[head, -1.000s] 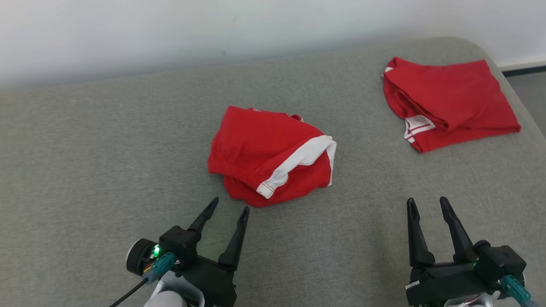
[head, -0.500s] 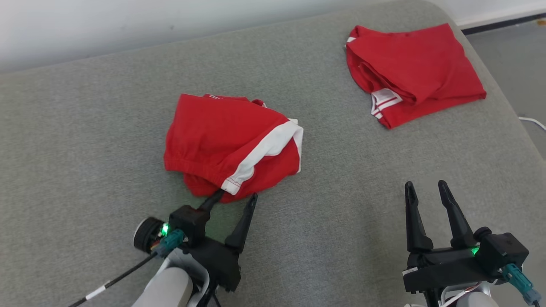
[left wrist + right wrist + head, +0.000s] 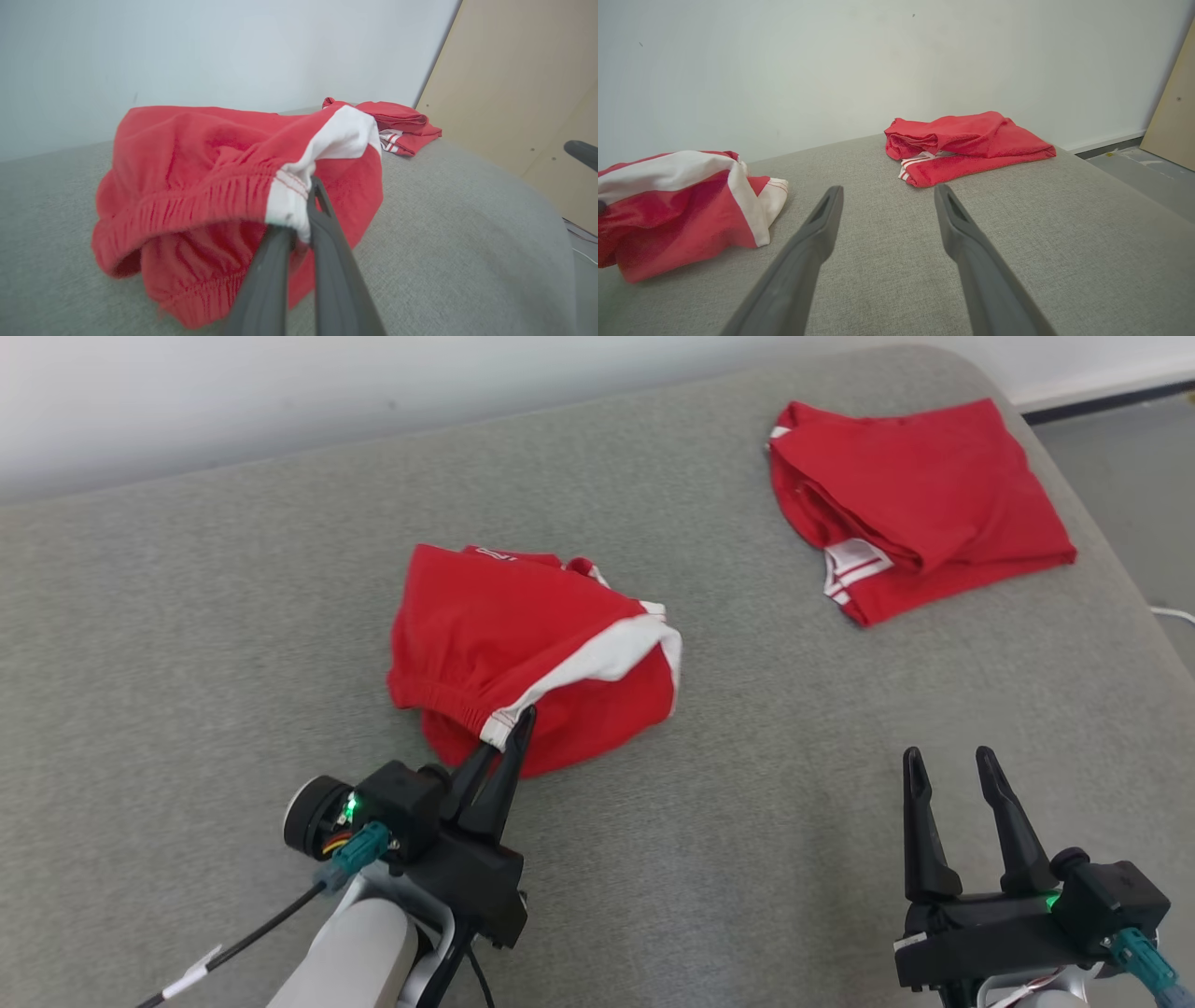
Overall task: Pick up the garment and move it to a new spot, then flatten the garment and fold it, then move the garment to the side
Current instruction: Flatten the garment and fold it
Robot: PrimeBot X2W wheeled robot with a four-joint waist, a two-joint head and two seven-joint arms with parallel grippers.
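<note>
Garment [image 3: 523,635] pinched at waistband by left hand [image 3: 513,723], arm stretched forward; right hand [image 3: 948,754] low, spread.

— What colours are you getting?
— I see the garment [image 3: 504,635] red, with a broad white band and red stitching on it. The folded garment [image 3: 934,495] is red too, with thin red-and-white stripes at one edge.
— And the rest?
— My left gripper [image 3: 512,733] and right gripper [image 3: 948,761] are black, each with a green light. Cushion [image 3: 187,691] plain grey, wall [image 3: 280,392] white.
</note>
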